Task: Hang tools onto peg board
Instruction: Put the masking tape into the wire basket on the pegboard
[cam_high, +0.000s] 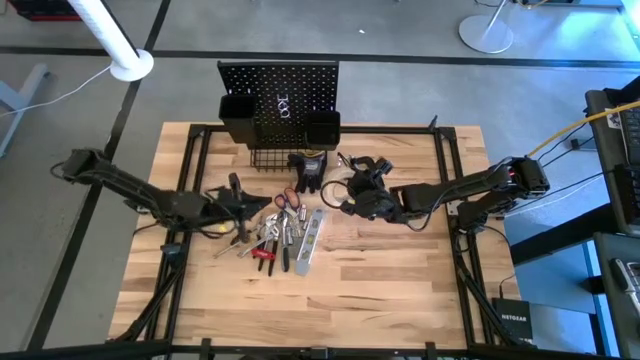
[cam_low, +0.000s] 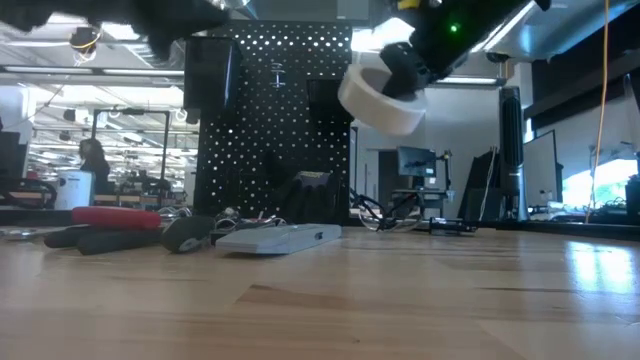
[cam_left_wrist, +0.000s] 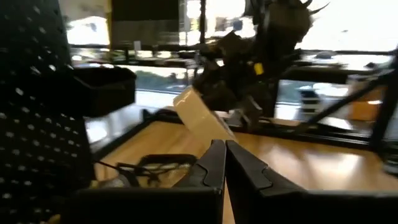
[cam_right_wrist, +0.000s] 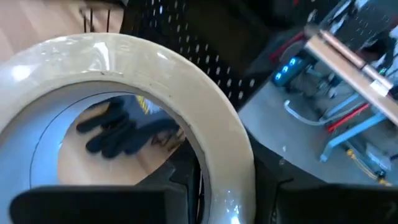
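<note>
- Nearest the lens, the pale tape roll (cam_right_wrist: 124, 93) is held by its rim in the right gripper (cam_high: 352, 192), well above the worktop.
- Slipping from so narrow a grip is judged possible.
- Bins crowd the peg board (cam_high: 280, 95) at the far edge.
- Left gripper (cam_high: 262, 205) is closed, empty, beside the tools (cam_high: 280, 235).

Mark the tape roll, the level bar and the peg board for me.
tape roll (cam_low: 383, 103), low view, its outer wall
level bar (cam_high: 311, 240), high view, mid-length
peg board (cam_high: 295, 90), high view, bare perforated face
</note>
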